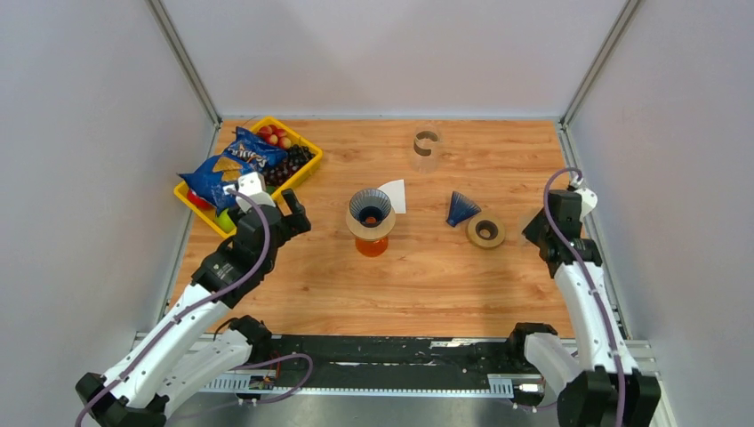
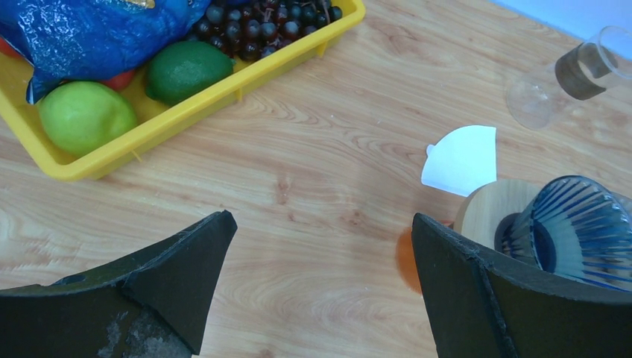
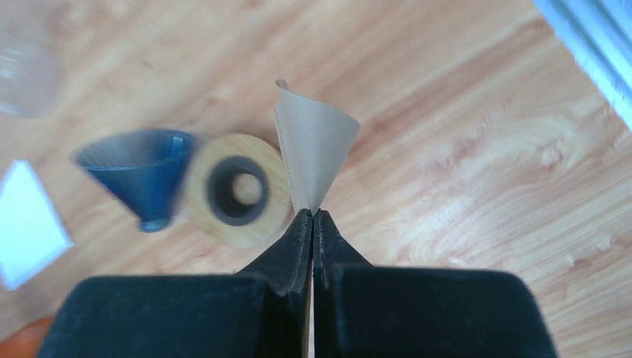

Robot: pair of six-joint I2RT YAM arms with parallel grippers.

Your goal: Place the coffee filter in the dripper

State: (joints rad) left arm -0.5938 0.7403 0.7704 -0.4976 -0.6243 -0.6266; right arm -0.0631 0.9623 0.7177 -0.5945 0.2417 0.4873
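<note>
The right pincer (image 3: pixel 313 216) is clenched on the pointed tip of a brown filter (image 3: pixel 314 142), so the cone's wide end points away from the fingers. I cannot tell how it tilts against the bench (image 1: pixel 427 294). It is held over the right side, near a tipped dripper (image 3: pixel 141 175) that lies on its side against a loose wooden ring (image 3: pixel 237 190).

That one looks no use as it lies. The likelier target, I'd say, is the upright dripper (image 1: pixel 370 206) at mid-bench. It sits in a wooden collar (image 2: pixel 484 209) on an orange cup (image 1: pixel 371 246), mouth up, with nothing in it that I can see.

A white filter (image 1: pixel 393 196) lies flat just behind the dripper, to its right. The left pincer (image 2: pixel 320 224) is released, jaws wide, holding nothing, and hovers left of that dripper.

At far left a yellow tray (image 2: pixel 223 89) holds two limes (image 2: pixel 186 68), dark grapes (image 2: pixel 261 26), a blue bag (image 2: pixel 89 33) and some red fruit (image 1: pixel 274 133). A glass (image 1: pixel 427 149) stands far back, seemingly unfilled.
</note>
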